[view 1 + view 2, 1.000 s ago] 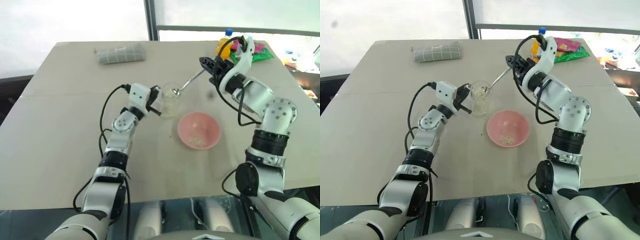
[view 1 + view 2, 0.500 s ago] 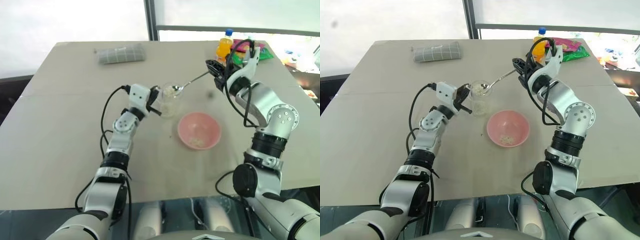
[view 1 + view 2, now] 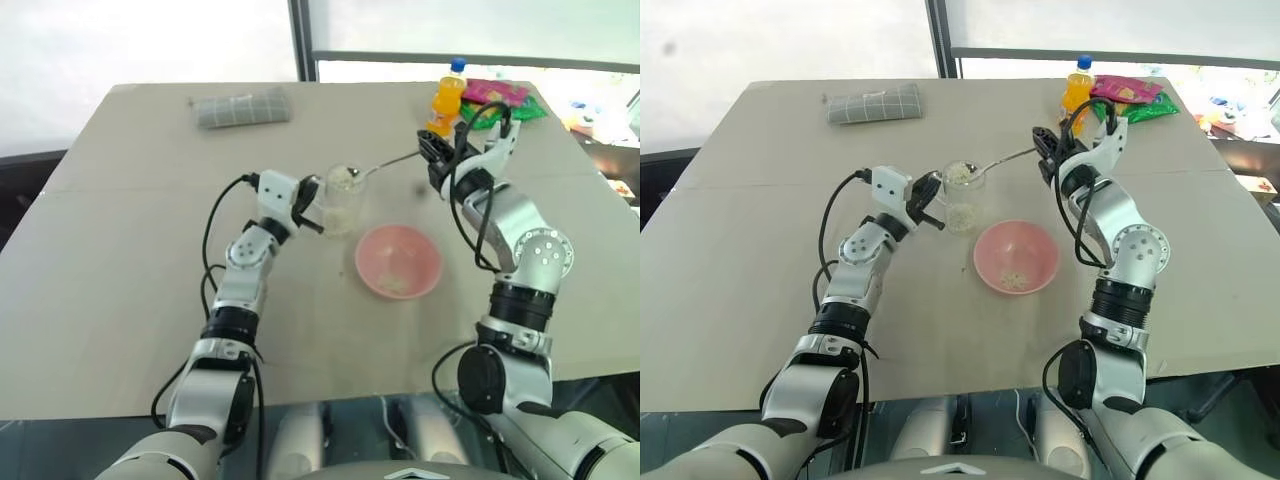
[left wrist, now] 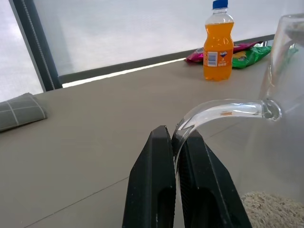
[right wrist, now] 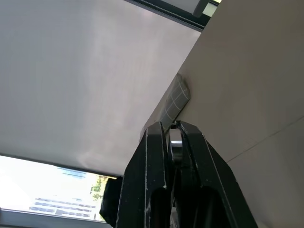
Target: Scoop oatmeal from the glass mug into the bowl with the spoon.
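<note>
Right gripper (image 3: 1043, 148) clamped on spoon (image 3: 998, 160) handle end; head with heaped oatmeal (image 3: 960, 172) sits out past fingertips, at glass mug (image 3: 960, 199) rim. Left gripper (image 4: 175, 142) pinched on mug handle, mug just beyond its fingers, more oats in base. Bowl (image 3: 1015, 257) lies nearer robot than spoon head, beside mug, few flakes inside. Judgement: lift load clear of rim, keep head level, carry slowly over bowl centre, then roll wrist to tip. Left grip should hold mug steady.

We note a grey checked folded cloth (image 3: 243, 107) on the bench (image 3: 130, 260) at upper left; an orange drink bottle (image 3: 449, 95) and colourful snack packets (image 3: 507, 100) at upper right.
</note>
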Action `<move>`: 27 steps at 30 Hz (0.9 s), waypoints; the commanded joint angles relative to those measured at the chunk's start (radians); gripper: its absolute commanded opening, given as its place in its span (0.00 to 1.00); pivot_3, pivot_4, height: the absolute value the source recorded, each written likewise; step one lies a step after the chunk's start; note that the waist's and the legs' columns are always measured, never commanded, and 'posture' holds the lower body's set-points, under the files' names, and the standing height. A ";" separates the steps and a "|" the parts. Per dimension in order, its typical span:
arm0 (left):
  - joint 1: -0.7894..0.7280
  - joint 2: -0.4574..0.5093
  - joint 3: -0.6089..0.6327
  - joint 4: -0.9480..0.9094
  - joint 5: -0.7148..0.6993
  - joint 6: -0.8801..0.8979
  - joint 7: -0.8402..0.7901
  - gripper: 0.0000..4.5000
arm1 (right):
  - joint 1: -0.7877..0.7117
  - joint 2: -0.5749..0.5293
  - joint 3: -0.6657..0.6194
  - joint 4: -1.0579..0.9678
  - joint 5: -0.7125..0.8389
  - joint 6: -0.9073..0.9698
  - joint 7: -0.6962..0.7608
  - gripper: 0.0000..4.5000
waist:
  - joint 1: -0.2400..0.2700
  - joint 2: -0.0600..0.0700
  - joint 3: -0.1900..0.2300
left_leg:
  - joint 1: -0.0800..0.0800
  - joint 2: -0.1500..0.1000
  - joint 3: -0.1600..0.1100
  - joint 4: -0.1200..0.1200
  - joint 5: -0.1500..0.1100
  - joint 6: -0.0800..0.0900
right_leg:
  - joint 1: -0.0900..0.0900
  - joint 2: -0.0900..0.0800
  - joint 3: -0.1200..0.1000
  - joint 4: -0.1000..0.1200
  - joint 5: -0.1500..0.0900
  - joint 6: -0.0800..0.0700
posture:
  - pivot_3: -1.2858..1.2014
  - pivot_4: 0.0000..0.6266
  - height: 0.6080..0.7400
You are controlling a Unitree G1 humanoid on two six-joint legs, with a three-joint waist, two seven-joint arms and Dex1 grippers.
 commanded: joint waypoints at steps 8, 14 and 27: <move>0.008 -0.006 -0.005 0.007 0.005 0.011 -0.001 0.00 | 0.067 0.033 0.024 -0.027 0.097 -0.049 0.010 0.00 | -0.001 0.000 0.000 | 0.000 0.000 0.000 0.000 0.000 0.000 | 0.000 0.000 0.000 0.000 0.000 0.000 | 0.52 0.24 1.00; 0.005 -0.007 -0.002 0.014 0.005 0.012 0.001 0.00 | 0.054 0.019 0.020 -0.022 0.151 -0.067 0.052 0.00 | -0.001 0.000 0.000 | 0.000 0.000 0.000 0.000 0.000 0.000 | 0.000 0.000 0.000 0.000 0.000 0.000 | 0.52 0.24 1.00; 0.005 -0.008 -0.008 0.025 0.012 0.008 -0.005 0.00 | 0.061 -0.018 0.049 -0.049 0.223 -0.077 0.029 0.00 | -0.001 0.000 0.000 | 0.000 0.000 0.000 0.000 0.000 0.000 | 0.000 0.000 0.000 0.000 0.000 0.000 | 0.52 0.24 1.00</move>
